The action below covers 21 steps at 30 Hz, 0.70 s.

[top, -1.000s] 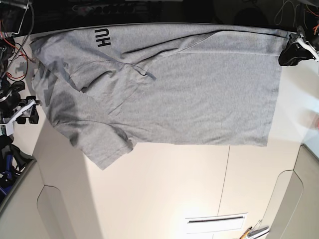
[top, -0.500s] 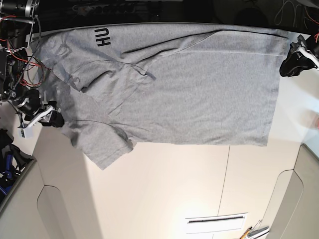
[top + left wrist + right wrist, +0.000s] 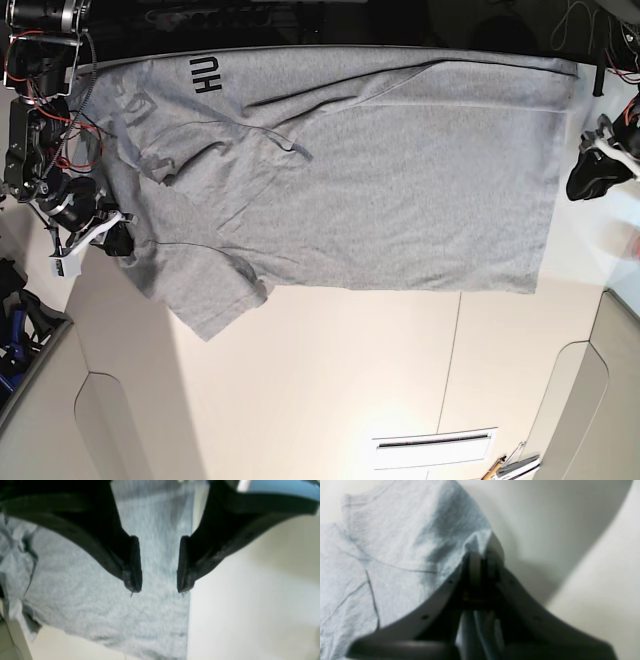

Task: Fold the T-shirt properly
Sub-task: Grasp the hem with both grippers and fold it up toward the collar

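Left gripper (image 3: 159,590): two black curved fingers (image 3: 131,562) ending in flat, narrow pads; a pale blue part sits behind the right-hand finger. Right gripper (image 3: 481,555): dark grey curved fingers with small round holes along the edge; in the base view, white brackets and exposed red wiring (image 3: 45,75) run along that arm.
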Each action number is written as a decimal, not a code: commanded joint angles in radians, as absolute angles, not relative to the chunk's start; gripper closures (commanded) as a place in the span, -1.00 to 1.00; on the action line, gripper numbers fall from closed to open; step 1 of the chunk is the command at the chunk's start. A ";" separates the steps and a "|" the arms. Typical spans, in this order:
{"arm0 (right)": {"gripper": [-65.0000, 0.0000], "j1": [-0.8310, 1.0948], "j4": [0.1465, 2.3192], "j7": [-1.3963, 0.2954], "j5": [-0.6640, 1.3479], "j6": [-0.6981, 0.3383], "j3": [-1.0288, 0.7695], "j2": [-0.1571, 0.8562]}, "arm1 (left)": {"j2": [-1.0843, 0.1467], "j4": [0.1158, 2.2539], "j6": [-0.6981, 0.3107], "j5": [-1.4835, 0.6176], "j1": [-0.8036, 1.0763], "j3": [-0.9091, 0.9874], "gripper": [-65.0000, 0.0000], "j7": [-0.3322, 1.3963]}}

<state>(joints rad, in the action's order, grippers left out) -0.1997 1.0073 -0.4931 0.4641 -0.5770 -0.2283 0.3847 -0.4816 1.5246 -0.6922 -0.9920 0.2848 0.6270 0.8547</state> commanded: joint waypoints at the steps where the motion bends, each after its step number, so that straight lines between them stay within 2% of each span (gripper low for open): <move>1: 1.00 -0.213 1.015 -0.492 0.465 -0.573 -0.229 0.398 | -0.502 1.515 -0.698 -0.996 0.246 0.613 0.10 0.816; 6: 1.00 -0.213 1.015 -0.493 0.482 -0.573 -0.229 0.398 | -0.501 1.379 -0.650 -0.848 0.073 0.494 -0.09 0.740; 15: 1.00 -0.213 1.015 -0.489 0.482 -0.573 -0.229 0.398 | -0.502 1.028 -0.587 -0.667 -0.256 0.352 -0.09 0.646; 21: 1.00 -0.213 1.015 -0.489 0.482 -0.573 -0.229 0.398 | -0.502 0.780 -0.587 -0.585 -0.418 0.281 -0.09 0.564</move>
